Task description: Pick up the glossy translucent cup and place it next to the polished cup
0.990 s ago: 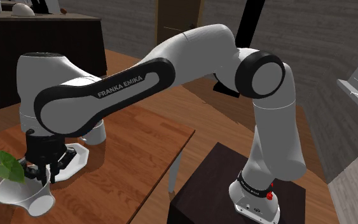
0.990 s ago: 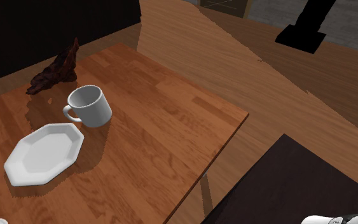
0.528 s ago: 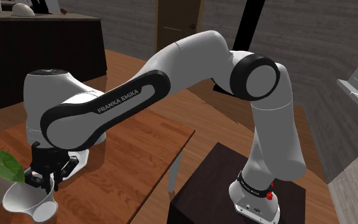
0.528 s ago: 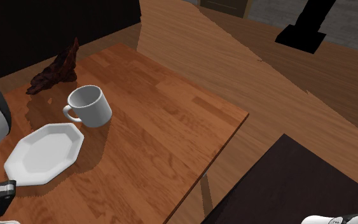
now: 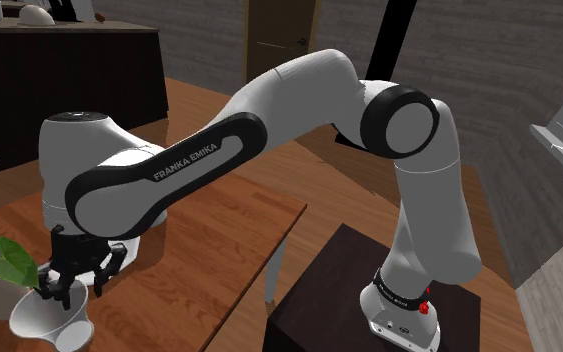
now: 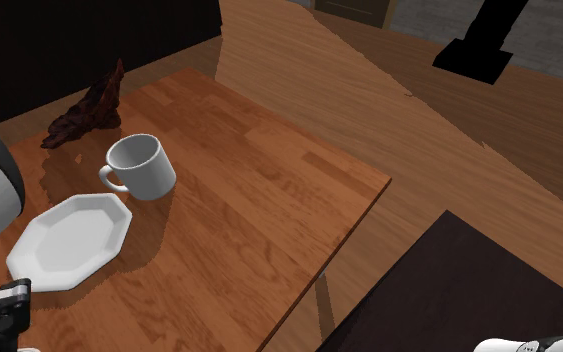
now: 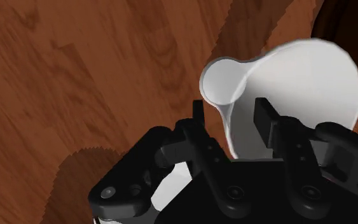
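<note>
A white flared cup sits low at the shoulder view's lower left, near the table's front corner. My gripper hangs right over it. In the wrist view the gripper stands open, one finger on each side of the cup's thin wall, with a small gap on both sides. The cup narrows to a small round base away from the fingers. A white mug with a handle stands upright farther along the table. An octagonal white plate lies between that mug and my hand.
A dark brown lump sits near the table's far edge behind the mug. A green leafy plant in a white pot grows close beside the cup. The table's edge drops to wooden floor, and the dark stand is just beyond.
The arm has lowered the cup toward the tabletop and a little to the shoulder view's right. The fingers, shut on the cup's wall before, have now parted.
</note>
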Available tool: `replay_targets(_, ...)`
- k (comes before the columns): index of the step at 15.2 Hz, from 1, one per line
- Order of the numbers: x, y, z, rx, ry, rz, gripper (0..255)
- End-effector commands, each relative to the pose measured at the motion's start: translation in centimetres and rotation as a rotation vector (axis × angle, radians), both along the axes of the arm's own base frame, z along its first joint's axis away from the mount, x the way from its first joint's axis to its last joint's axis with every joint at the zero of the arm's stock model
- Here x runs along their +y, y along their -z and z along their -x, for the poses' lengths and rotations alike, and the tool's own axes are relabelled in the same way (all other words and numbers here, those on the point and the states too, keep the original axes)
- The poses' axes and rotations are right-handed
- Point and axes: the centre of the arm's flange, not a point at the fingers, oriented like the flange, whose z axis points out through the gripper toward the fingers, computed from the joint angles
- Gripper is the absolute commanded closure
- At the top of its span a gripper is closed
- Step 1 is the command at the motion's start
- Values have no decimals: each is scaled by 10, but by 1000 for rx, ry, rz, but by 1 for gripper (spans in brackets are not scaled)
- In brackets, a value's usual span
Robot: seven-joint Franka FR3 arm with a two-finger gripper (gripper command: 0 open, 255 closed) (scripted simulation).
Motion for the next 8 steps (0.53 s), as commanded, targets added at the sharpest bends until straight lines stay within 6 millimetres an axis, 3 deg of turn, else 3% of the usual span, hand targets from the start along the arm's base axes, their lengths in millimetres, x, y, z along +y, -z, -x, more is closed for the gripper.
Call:
replay_targets(1,0,0,0,0,0,0,0)
replay_targets(5,0,0,0,0,0,0,0)
replay_targets(8,-11,-38,-1,0,0,0,0)
